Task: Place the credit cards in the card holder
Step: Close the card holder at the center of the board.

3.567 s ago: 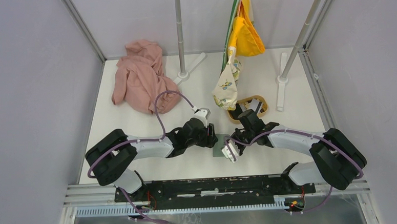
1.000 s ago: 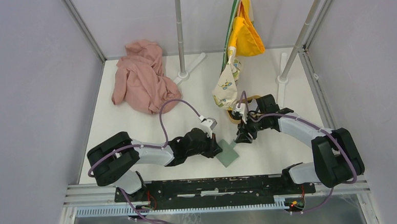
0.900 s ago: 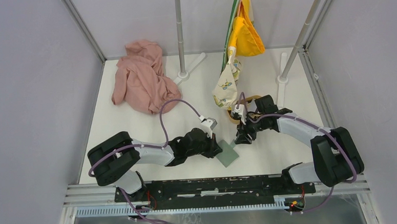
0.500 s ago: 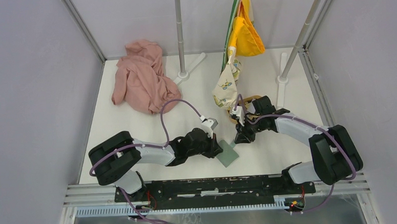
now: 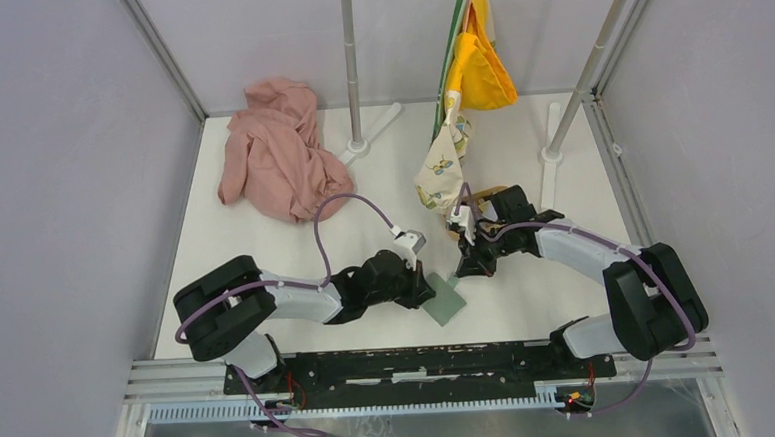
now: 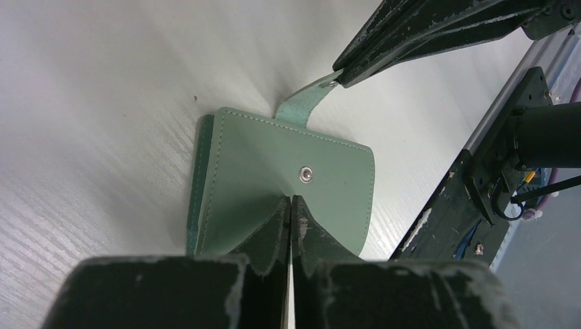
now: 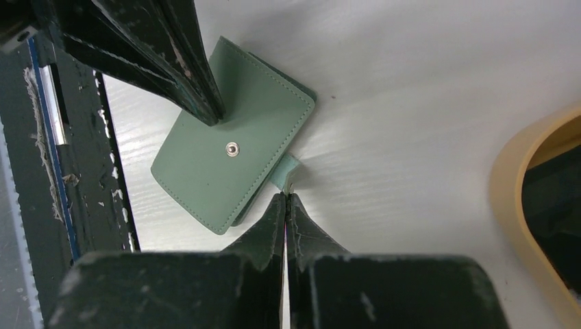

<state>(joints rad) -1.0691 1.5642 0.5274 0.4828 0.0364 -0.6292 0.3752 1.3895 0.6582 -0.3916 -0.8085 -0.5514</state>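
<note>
Left tool (image 6: 289, 205) pinched closed, right tool (image 7: 286, 200) likewise, tips low, pointing toward each other

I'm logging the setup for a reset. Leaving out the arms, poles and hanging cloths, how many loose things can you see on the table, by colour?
Green: 1, wallet
Pink: 1, cloth
Light wood: 1, tray
Total: 3

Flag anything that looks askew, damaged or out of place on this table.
Nothing looks damaged. The card holder lies at a slant, its snap strap undone and pinched by the right gripper; the left gripper is shut at its cover. A pink cloth lies crumpled far left.
</note>
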